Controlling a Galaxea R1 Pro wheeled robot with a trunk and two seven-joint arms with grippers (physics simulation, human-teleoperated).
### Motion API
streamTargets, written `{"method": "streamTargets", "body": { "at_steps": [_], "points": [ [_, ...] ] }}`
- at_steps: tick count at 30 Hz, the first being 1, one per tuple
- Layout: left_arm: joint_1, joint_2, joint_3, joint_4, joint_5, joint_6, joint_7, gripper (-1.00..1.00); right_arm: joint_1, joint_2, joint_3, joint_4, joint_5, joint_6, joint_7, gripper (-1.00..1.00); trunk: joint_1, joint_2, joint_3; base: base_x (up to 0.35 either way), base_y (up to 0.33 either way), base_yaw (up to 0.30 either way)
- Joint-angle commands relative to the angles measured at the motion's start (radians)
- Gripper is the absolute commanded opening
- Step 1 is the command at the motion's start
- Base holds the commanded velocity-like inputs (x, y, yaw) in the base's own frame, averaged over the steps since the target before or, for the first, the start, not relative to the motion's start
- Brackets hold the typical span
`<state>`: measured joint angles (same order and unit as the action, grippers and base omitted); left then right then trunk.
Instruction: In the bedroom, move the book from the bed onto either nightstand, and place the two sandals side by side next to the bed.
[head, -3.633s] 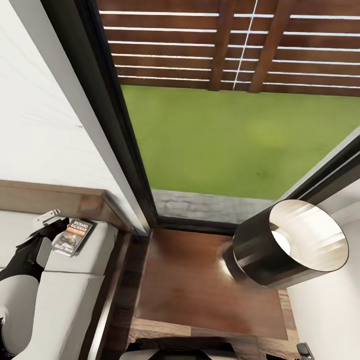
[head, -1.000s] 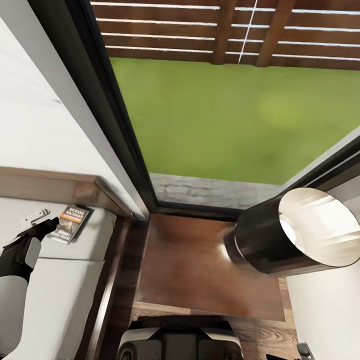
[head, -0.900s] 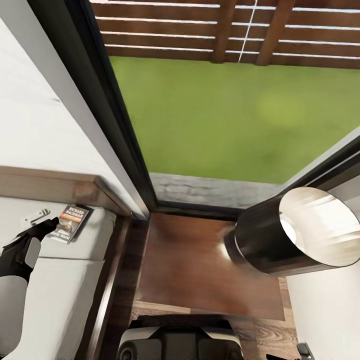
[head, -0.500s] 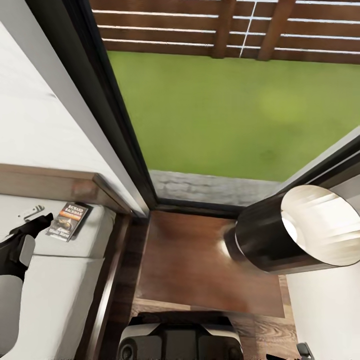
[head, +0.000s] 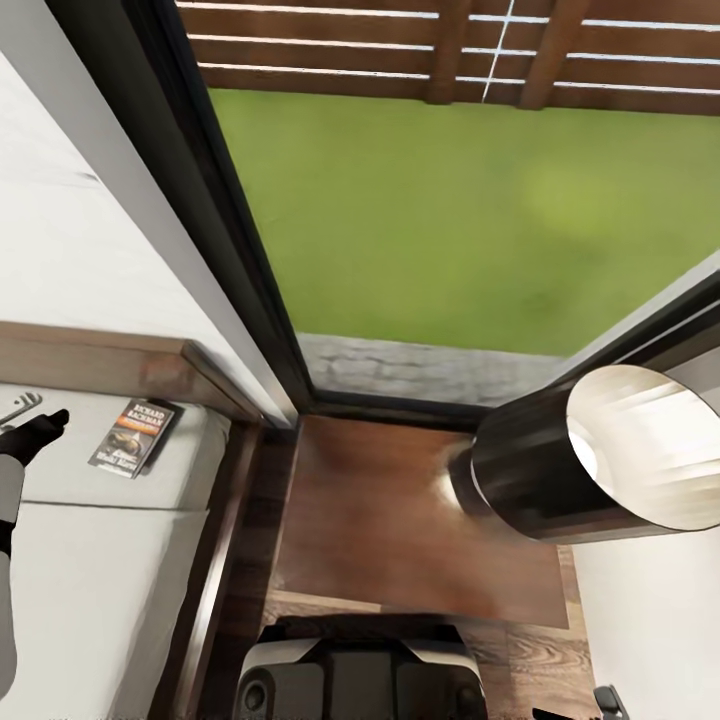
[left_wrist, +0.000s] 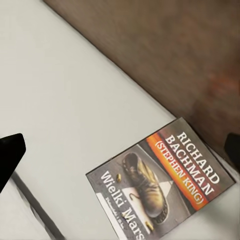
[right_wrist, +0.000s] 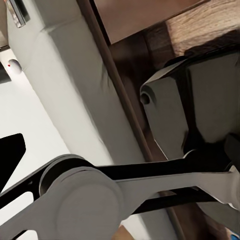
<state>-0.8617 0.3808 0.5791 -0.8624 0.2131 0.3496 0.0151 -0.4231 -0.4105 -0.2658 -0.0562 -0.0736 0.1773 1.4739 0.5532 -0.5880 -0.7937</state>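
The book (head: 133, 437) lies flat on the pale mattress of the bed (head: 100, 540), close to the wooden headboard (head: 100, 360) and the mattress's right edge. In the left wrist view the book (left_wrist: 160, 185) shows its dark cover, orange band and white title. My left gripper (head: 45, 408) hovers over the mattress to the left of the book, apart from it, open and holding nothing (left_wrist: 120, 150). The nightstand (head: 400, 510) stands right of the bed with a glossy brown top. My right gripper (right_wrist: 120, 147) is open beside the mattress edge. The two sandals are out of view.
A dark cylindrical lamp shade (head: 590, 460) leans over the nightstand's right side. Behind it a dark-framed window (head: 230, 250) shows grass and a slatted fence. My own base (head: 360, 680) sits against the nightstand's front. White wall stands at the right (head: 650, 620).
My left gripper has drawn back to the left, away from the book, which stays flat on the mattress. The head view has shifted slightly.
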Motion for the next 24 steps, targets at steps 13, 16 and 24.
{"method": "streamTargets", "body": {
  "at_steps": [13,16,24],
  "points": [
    [0.0,-0.002,0.001,0.005,0.012,0.003,0.0,1.0,0.0,0.0,0.005,0.001,-0.008,0.01,0.003,1.0,0.0,-0.001,-0.021,0.0,0.0,0.0],
    [0.0,-0.003,0.0,0.005,0.012,0.002,0.0,1.0,0.0,-0.001,0.005,0.001,-0.008,0.01,0.003,1.0,0.0,-0.001,-0.025,0.0,0.0,0.0],
    [0.0,-0.005,-0.005,0.003,0.008,0.002,0.0,1.0,0.0,-0.001,0.005,0.001,-0.008,0.01,0.003,1.0,0.0,-0.001,-0.036,0.0,0.0,0.0]
  ]
}}
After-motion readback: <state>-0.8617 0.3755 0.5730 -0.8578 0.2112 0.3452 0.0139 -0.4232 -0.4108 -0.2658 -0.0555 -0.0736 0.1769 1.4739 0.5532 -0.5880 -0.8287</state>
